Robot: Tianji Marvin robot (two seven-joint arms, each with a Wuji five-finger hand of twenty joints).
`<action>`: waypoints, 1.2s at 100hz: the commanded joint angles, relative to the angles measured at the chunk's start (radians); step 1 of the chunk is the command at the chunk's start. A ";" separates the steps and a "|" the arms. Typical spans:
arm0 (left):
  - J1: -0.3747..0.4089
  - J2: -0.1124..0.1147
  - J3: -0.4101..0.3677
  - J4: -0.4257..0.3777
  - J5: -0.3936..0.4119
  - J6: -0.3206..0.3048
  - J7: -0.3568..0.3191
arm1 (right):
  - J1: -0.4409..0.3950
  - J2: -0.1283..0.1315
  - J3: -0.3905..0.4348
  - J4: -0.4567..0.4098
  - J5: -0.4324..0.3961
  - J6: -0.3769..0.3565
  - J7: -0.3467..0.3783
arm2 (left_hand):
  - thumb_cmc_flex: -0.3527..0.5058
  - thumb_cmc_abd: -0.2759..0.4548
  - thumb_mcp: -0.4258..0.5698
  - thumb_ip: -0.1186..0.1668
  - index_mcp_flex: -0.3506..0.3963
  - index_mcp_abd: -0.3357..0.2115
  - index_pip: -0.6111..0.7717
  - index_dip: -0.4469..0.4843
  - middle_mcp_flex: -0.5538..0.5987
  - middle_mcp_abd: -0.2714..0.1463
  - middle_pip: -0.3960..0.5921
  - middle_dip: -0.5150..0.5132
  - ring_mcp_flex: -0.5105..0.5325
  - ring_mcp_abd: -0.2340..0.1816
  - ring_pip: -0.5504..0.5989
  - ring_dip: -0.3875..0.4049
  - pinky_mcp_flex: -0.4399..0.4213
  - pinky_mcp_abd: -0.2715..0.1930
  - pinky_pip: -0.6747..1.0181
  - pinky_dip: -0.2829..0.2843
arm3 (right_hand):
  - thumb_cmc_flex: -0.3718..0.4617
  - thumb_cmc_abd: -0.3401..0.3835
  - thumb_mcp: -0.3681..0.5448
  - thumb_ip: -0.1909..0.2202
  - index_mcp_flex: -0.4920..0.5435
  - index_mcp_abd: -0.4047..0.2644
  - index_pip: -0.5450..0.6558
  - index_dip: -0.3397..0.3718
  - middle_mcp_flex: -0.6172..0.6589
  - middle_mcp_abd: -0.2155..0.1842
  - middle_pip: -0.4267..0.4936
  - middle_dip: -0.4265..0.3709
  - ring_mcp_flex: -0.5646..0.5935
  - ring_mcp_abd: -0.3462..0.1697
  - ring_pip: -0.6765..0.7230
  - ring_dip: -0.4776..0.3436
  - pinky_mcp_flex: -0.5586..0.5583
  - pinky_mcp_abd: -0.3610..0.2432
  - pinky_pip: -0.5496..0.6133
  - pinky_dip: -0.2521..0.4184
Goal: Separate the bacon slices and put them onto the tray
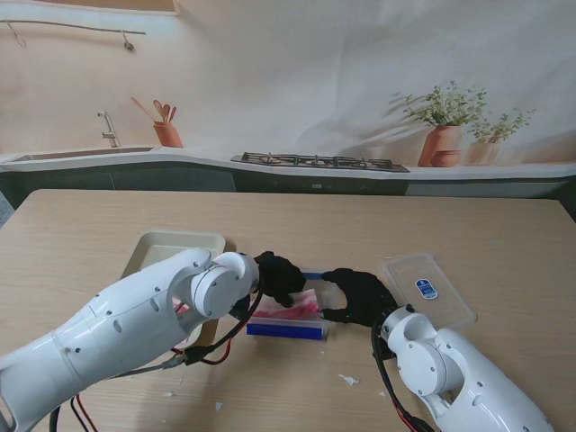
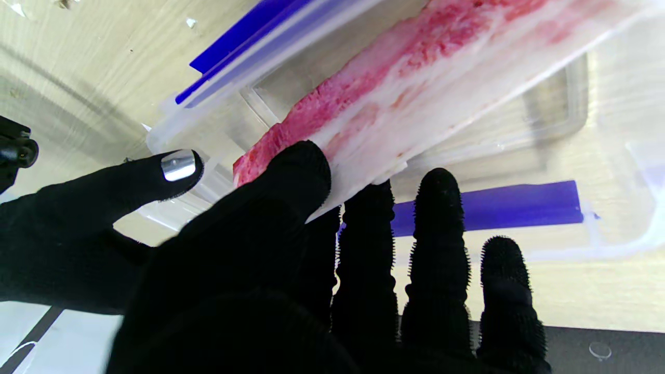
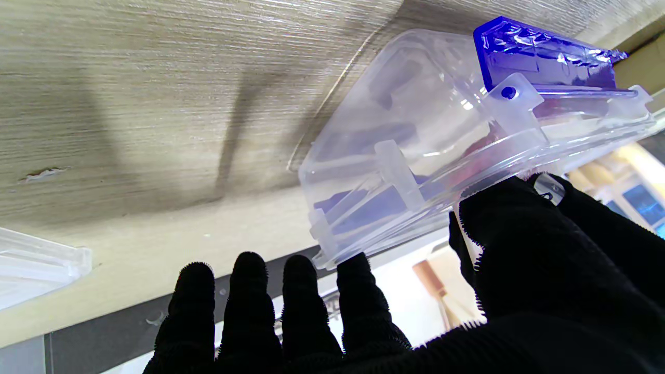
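A clear container (image 1: 286, 326) with blue clips sits on the table in front of me, with a pink slab of bacon slices (image 1: 294, 311) in it. My left hand (image 1: 280, 277) grips the slab's end. In the left wrist view its thumb lies on top of the bacon slices (image 2: 415, 67), the other fingers reach under the slab's edge, and the silver-tipped thumb (image 2: 176, 165) is my right hand's. My right hand (image 1: 360, 295) holds the container (image 3: 415, 156) at its right end, thumb (image 3: 504, 218) on the rim. The cream tray (image 1: 155, 247) lies to the left, partly behind my left arm.
The container's clear lid (image 1: 428, 288) lies on the table to the right of my right hand. Small scraps (image 1: 348, 380) dot the table nearer to me. A counter with a sink, hob and plant pots runs along the far wall.
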 commanded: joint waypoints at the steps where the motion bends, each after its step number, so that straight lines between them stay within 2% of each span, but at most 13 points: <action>1: 0.005 0.003 -0.017 -0.015 0.006 -0.009 -0.007 | -0.005 -0.006 -0.003 -0.002 0.001 0.001 0.014 | 0.038 -0.010 0.050 -0.027 0.019 -0.039 0.067 0.028 0.025 -0.019 0.010 0.032 0.010 -0.014 -0.002 -0.009 -0.020 0.004 -0.002 -0.007 | 0.010 0.008 0.002 0.026 -0.026 0.012 -0.007 -0.006 -0.012 -0.031 0.004 0.000 -0.024 -0.027 0.004 0.006 0.002 0.002 -0.026 0.024; 17: 0.015 0.009 -0.032 -0.023 0.027 -0.040 -0.006 | -0.004 -0.006 -0.003 -0.001 0.001 -0.001 0.013 | 0.032 0.002 0.055 -0.029 -0.007 -0.034 0.078 0.085 0.004 -0.019 0.003 0.038 -0.011 -0.024 -0.012 -0.009 -0.028 -0.001 -0.006 -0.010 | 0.011 0.009 0.003 0.026 -0.026 0.011 -0.007 -0.006 -0.012 -0.032 0.003 0.000 -0.025 -0.028 0.004 0.005 0.002 0.001 -0.026 0.024; 41: 0.070 0.002 -0.094 -0.034 0.067 -0.082 0.064 | -0.005 -0.007 -0.003 -0.001 0.002 0.000 0.012 | 0.036 0.029 0.040 -0.042 -0.040 -0.033 0.087 0.148 -0.019 -0.029 -0.014 0.031 -0.034 -0.037 -0.028 -0.015 -0.030 -0.004 0.007 -0.002 | 0.011 0.010 0.002 0.026 -0.026 0.013 -0.007 -0.006 -0.012 -0.032 0.003 -0.001 -0.024 -0.029 0.003 0.005 0.003 0.000 -0.025 0.024; 50: 0.088 0.001 -0.116 -0.041 0.077 -0.092 0.082 | -0.005 -0.007 -0.002 -0.002 0.002 0.001 0.011 | 0.049 0.043 0.016 -0.046 -0.049 -0.037 0.085 0.165 -0.023 -0.037 -0.058 -0.005 -0.038 -0.044 -0.057 -0.038 -0.025 -0.004 0.013 0.001 | 0.012 0.010 0.002 0.026 -0.026 0.013 -0.007 -0.006 -0.012 -0.032 0.003 -0.001 -0.024 -0.028 0.004 0.005 0.003 0.001 -0.025 0.024; 63: 0.114 -0.002 -0.149 -0.050 0.093 -0.106 0.114 | -0.006 -0.007 -0.002 -0.003 0.002 0.002 0.011 | 0.068 0.052 0.001 -0.055 -0.052 -0.016 0.089 0.174 -0.005 -0.015 -0.153 -0.093 -0.023 -0.029 -0.081 -0.066 -0.012 0.008 0.021 0.004 | 0.012 0.010 0.001 0.026 -0.026 0.013 -0.007 -0.006 -0.012 -0.033 0.003 -0.001 -0.024 -0.029 0.004 0.005 0.003 0.000 -0.025 0.024; 75: 0.140 -0.009 -0.181 -0.054 0.109 -0.125 0.165 | -0.006 -0.007 -0.002 -0.003 0.003 0.003 0.012 | 0.087 0.062 -0.008 -0.068 -0.067 0.008 0.108 0.179 0.017 0.009 -0.176 -0.127 0.014 -0.011 -0.076 -0.076 0.009 0.028 0.038 0.013 | 0.012 0.011 0.001 0.026 -0.026 0.013 -0.007 -0.006 -0.012 -0.033 0.003 -0.001 -0.025 -0.029 0.003 0.005 0.003 0.001 -0.025 0.024; 94: 0.172 -0.020 -0.226 -0.054 0.125 -0.170 0.242 | -0.006 -0.007 -0.003 -0.003 0.002 0.004 0.013 | 0.096 0.059 -0.002 -0.079 -0.078 0.033 0.145 0.164 0.056 0.048 -0.126 -0.178 0.090 0.006 -0.051 -0.080 0.055 0.046 0.070 0.034 | 0.012 0.011 0.001 0.026 -0.026 0.013 -0.007 -0.006 -0.012 -0.032 0.003 -0.001 -0.025 -0.029 0.003 0.005 0.003 0.000 -0.025 0.024; 111: 0.197 -0.036 -0.251 -0.039 0.094 -0.184 0.303 | -0.007 -0.007 -0.002 -0.004 0.002 0.005 0.013 | 0.114 0.066 -0.012 -0.084 -0.093 0.057 0.164 0.172 0.071 0.069 -0.059 -0.161 0.112 0.016 -0.009 -0.053 0.075 0.058 0.087 0.046 | 0.012 0.011 0.000 0.026 -0.027 0.014 -0.007 -0.006 -0.012 -0.033 0.002 -0.001 -0.025 -0.030 0.003 0.005 0.003 0.000 -0.025 0.024; 120: 0.214 -0.043 -0.267 -0.034 0.074 -0.182 0.329 | -0.007 -0.007 -0.001 -0.004 0.002 0.004 0.012 | 0.135 0.073 -0.028 -0.083 -0.101 0.072 0.170 0.169 0.072 0.090 0.013 -0.141 0.122 0.029 0.036 -0.015 0.090 0.066 0.094 0.054 | 0.012 0.011 0.000 0.026 -0.026 0.013 -0.007 -0.006 -0.013 -0.032 0.002 -0.001 -0.024 -0.030 0.003 0.005 0.003 0.000 -0.025 0.024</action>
